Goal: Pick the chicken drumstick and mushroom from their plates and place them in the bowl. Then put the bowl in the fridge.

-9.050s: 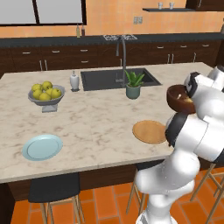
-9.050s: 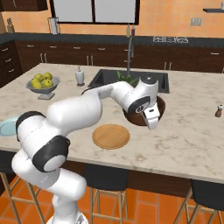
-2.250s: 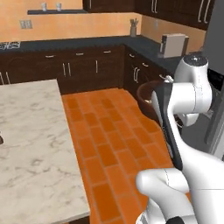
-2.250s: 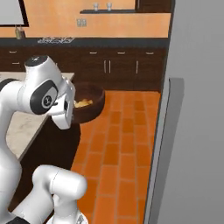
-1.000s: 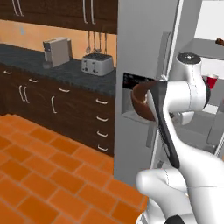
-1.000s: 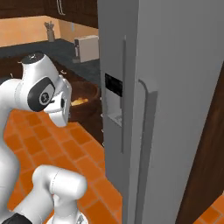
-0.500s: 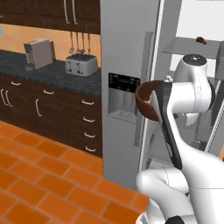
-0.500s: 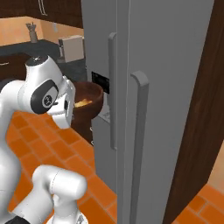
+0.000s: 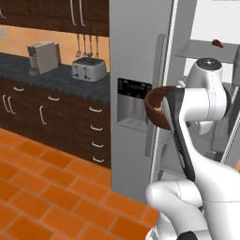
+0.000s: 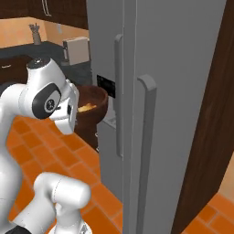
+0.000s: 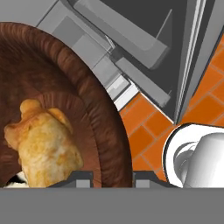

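The fingers [image 11: 113, 178] were pinched tight on the rim of the bowl [image 11: 65, 87], carrying it in the air right in front of the fridge [image 9: 140, 61], next to its dark dispenser panel [image 9: 132, 98]. The chicken drumstick [image 11: 41, 138] sat inside the bowl. A toaster [image 9: 87, 71] stood on the far left surface [image 9: 47, 79].

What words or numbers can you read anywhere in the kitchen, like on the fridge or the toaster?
None can be read.
The fridge has a dark dispenser panel with tiny pale marks along its top, too small and blurred to read.
The toaster and the coffee machine show no label.
The bowl and the chicken drumstick carry no writing.
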